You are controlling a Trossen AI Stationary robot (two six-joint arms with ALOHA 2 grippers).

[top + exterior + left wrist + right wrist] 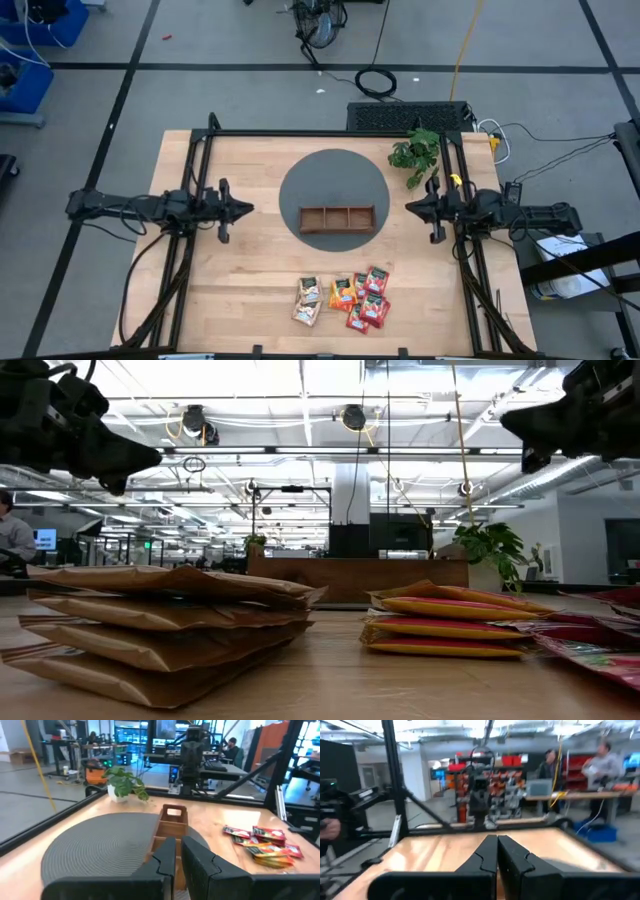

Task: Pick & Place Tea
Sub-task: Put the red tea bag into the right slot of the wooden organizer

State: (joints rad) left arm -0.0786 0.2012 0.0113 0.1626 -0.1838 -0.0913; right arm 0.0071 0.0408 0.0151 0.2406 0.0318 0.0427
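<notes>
The tea [343, 299] lies in a loose cluster near the desk's [250, 270] front edge, well apart from the wooden tray [337, 218] on the front half of the round grey mat [333, 175], seemingly staged for sorting. Left gripper [246, 209] and right gripper [410, 207] wait at either side, jaws together, leaving open room above sachets and tray.

Even overhead light is cast on the table [250, 290] in the high view, and only faint shadows are thrown. In the low view, the ceiling lights [300, 380] are blown out to white glare and the nearest sachets [160, 625] are rendered soft. Motion blur is seen across the right wrist view; the left wrist view is kept sharper.
</notes>
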